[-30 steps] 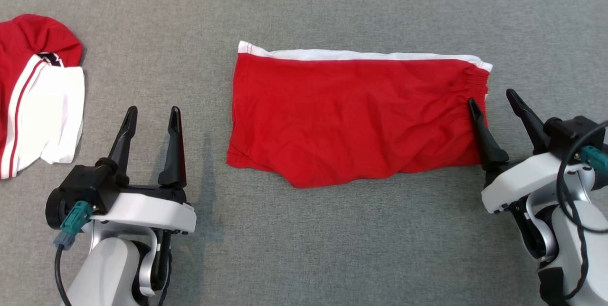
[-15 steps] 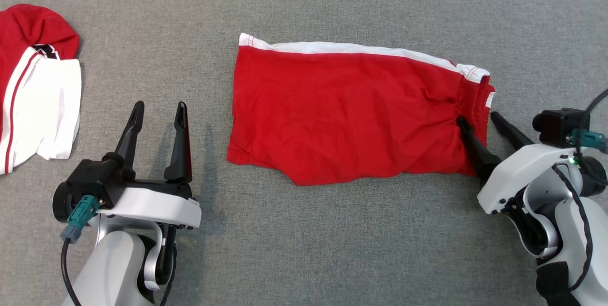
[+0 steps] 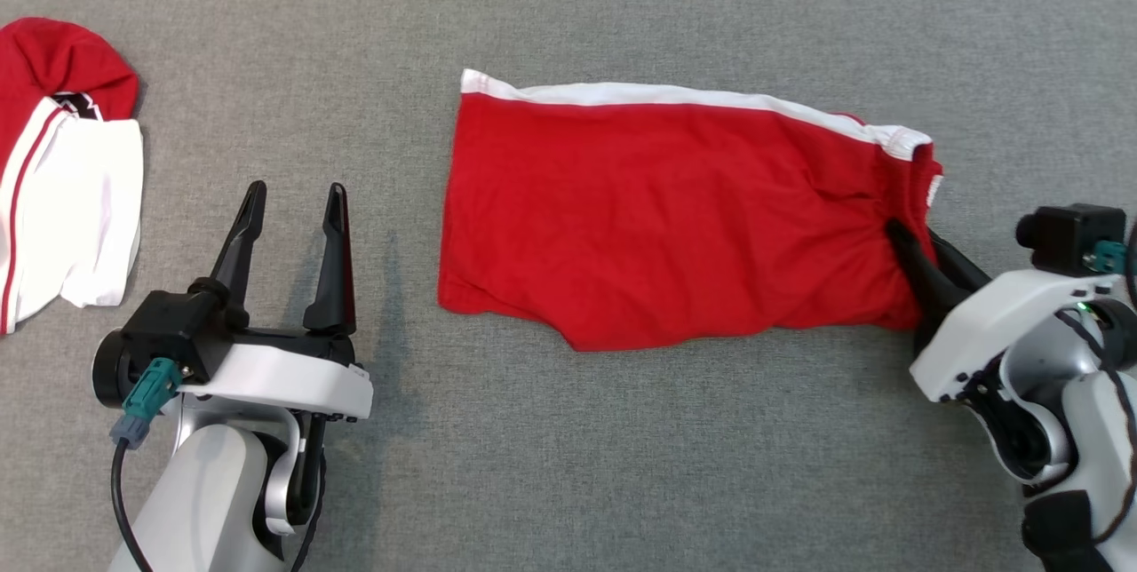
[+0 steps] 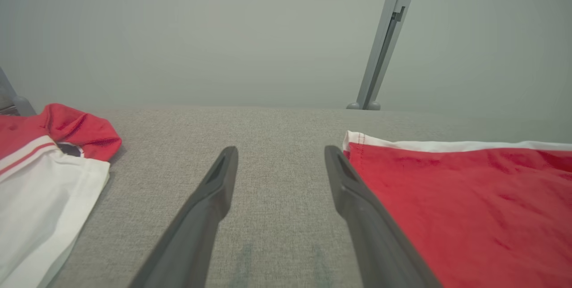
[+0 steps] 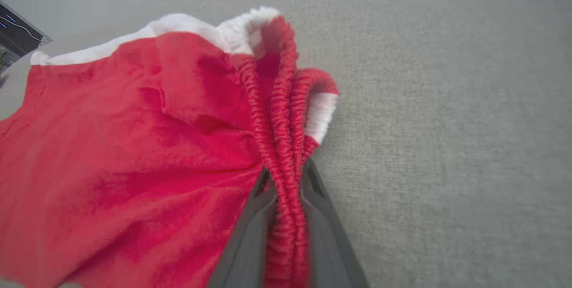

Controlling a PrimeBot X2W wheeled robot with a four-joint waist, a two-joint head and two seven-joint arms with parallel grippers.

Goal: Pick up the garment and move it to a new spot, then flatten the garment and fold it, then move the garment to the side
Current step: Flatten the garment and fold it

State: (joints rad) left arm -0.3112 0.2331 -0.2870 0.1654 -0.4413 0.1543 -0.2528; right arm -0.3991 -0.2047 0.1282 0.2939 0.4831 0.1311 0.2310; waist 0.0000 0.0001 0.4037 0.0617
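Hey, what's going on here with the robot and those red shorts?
The robot's right tool is shut on the elastic waistband at the right end of the shorts, which lie spread on the grey surface. The left tool is open and holds nothing, poised over bare surface to the left of the shorts. A second red and white garment lies at the far left, untouched.

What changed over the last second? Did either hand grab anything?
The right hand went from open, straddling the right end of the red shorts, to shut on their elastic waistband, bunching the cloth there. The left hand stayed open and empty beside the shorts' left edge. The red-and-white garment at far left stayed put. The camera shifted slightly.
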